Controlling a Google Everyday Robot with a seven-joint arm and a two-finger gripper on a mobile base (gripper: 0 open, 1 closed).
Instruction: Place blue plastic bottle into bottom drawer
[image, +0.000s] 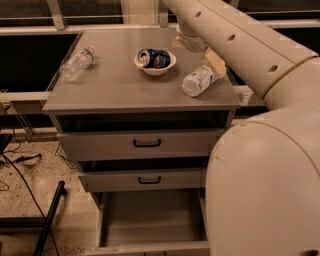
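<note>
The blue plastic bottle (198, 80) lies on its side at the right of the grey cabinet top (120, 85), with its white and pale-blue label showing. My gripper (213, 61) is right at the bottle's far end, on its upper right, and the arm reaches in from the top right. The arm hides how the gripper meets the bottle. The bottom drawer (150, 220) is pulled out below, with plain grey inner walls and nothing inside that I can see.
A white bowl (155, 64) holding a blue soda can (154, 57) stands at the middle back. A smaller clear bottle (77, 63) lies at the left edge. Two upper drawers with black handles (147, 143) are nearly shut. My arm's body fills the right foreground.
</note>
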